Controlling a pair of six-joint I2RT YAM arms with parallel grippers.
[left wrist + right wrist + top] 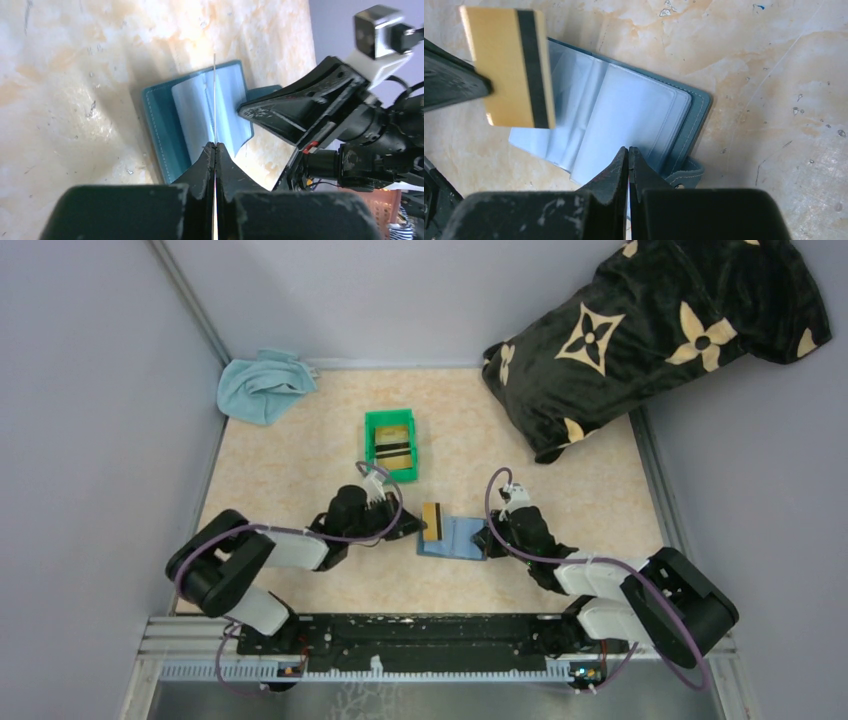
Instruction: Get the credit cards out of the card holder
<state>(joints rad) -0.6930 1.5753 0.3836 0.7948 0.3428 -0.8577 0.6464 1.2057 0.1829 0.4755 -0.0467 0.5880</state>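
Observation:
The teal-blue card holder lies open on the table between my arms, with its light-blue sleeves facing up. My left gripper is shut on a tan/gold credit card with a black stripe. It holds the card just above the holder's left side, clear of the sleeves. That card is edge-on in the left wrist view and also shows from above. My right gripper is shut on the near edge of the holder's inner sleeves, beside the snap tab.
A green plastic bin with a tan/gold card in it stands behind the left gripper. A light-blue cloth lies at the back left. A black patterned pillow fills the back right. Grey walls close both sides.

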